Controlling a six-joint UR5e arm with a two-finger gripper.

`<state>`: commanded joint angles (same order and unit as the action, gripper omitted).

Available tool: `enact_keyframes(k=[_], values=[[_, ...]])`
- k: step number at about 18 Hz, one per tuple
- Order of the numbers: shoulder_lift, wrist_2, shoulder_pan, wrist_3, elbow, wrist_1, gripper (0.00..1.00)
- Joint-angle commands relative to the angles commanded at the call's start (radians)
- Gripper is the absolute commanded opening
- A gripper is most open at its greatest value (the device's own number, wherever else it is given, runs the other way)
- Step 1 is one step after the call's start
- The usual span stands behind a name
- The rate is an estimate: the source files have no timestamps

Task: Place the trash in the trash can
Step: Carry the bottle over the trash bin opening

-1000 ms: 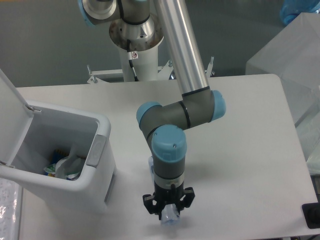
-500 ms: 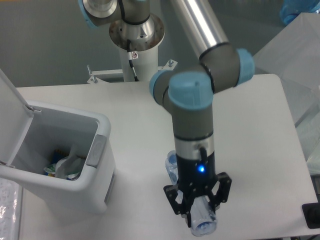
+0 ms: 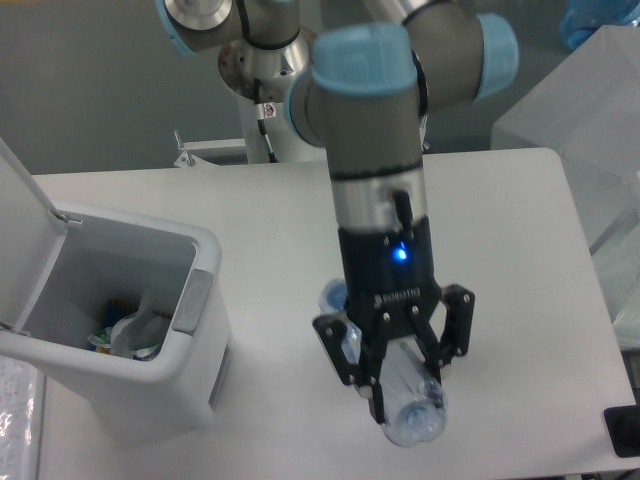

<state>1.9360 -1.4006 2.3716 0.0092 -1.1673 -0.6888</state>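
Note:
My gripper (image 3: 403, 385) hangs over the front middle of the table, shut on a clear bluish plastic bottle (image 3: 412, 412) held lengthwise between its black fingers (image 3: 435, 345). The bottle's far end pokes out behind the wrist. The white trash can (image 3: 195, 250) stands at the left with its flip lid (image 3: 20, 195) swung up and open. Inside lies a crumpled white wrapper (image 3: 135, 335) with a green mark among other scraps. The gripper is well to the right of the can and above table level.
The arm's base column (image 3: 275, 110) rises at the back edge of the table. A translucent white box (image 3: 590, 130) sits off the right side. A small black object (image 3: 625, 430) shows at the front right corner.
The gripper has risen with the bottle, growing larger in view, and drifted slightly right and back from the front edge. The wrist has turned. The trash can has not moved.

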Motion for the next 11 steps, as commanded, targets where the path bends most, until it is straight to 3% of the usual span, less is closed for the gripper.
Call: enact_keyframes(k=[2, 5, 7, 11], values=[[-0.009, 0.03, -0.021, -0.002, 0.011, 0.006, 0.57], [-0.064, 0.061, -0.095, -0.009, -0.047, 0.008, 0.57], [-0.066, 0.074, -0.121, -0.02, -0.011, 0.015, 0.57], [-0.069, 0.083, -0.184, -0.038, -0.02, 0.014, 0.57]])
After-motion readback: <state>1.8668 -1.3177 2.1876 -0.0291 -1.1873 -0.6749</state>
